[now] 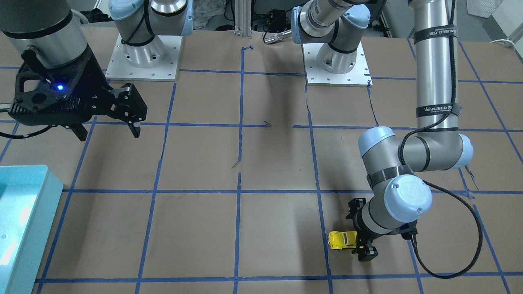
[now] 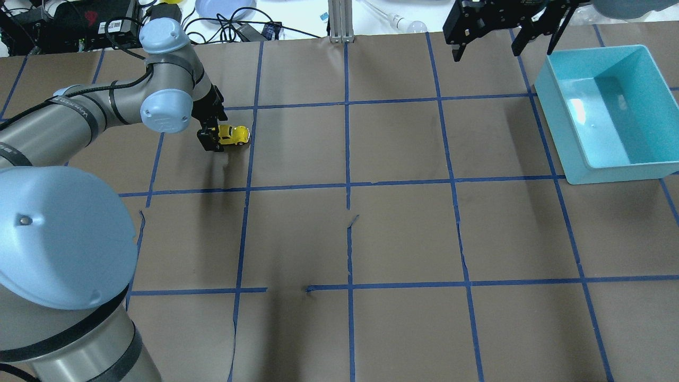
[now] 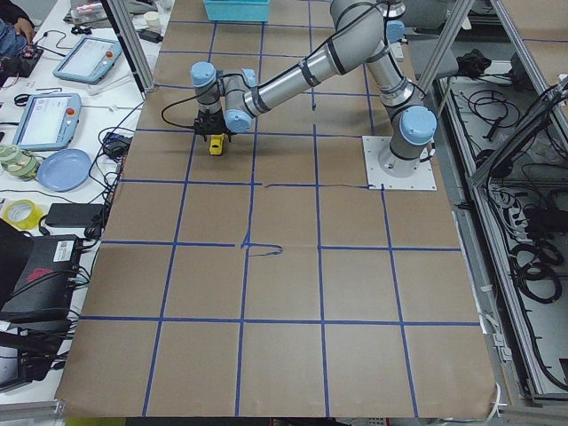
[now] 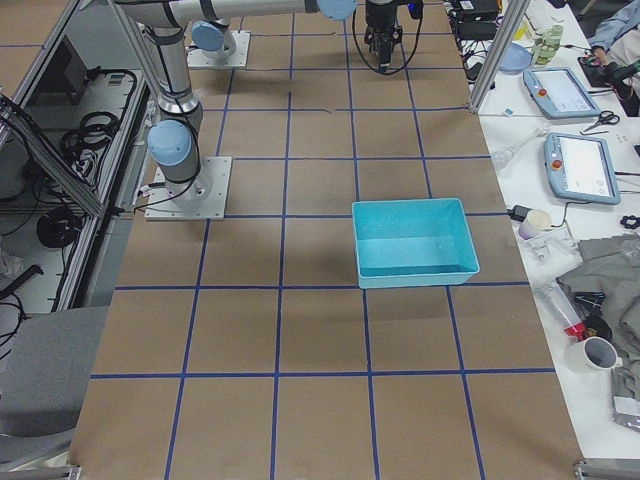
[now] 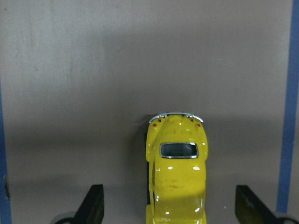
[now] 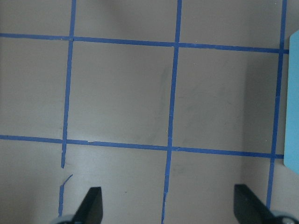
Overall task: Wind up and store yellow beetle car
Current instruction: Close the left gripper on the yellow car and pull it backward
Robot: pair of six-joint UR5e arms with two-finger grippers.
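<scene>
Located yellow beetle car (image 2: 233, 135) upright on its wheels on the brown desk (image 2: 403, 233), well apart from the teal bin (image 2: 599, 172), toward the end of the desk opposite the bin.

Found left tool (image 2: 215, 139) low over the desk at the car, on the side of the car facing away from the bin. Read left tool as wide: dark fingertips (image 5: 93, 205) clear of both flanks of the car in the left wrist view, bare desk showing in each gap. Saw no contact between fingers and car body. Noted silvery bumper at the end of the car pointing away from the wrist camera, dark window just behind it.

Found right tool (image 1: 107, 131) hovering above the desk, near the bin but outside its rim, off the bin's corner nearest the robot. Read right tool as wide as well: fingertips (image 6: 93, 205) far apart in the right wrist view, only desk and blue tape lines (image 2: 347, 159) between them, sliver of bin wall at that view's edge.

Could not make out either tool's opening from the two side views.
</scene>
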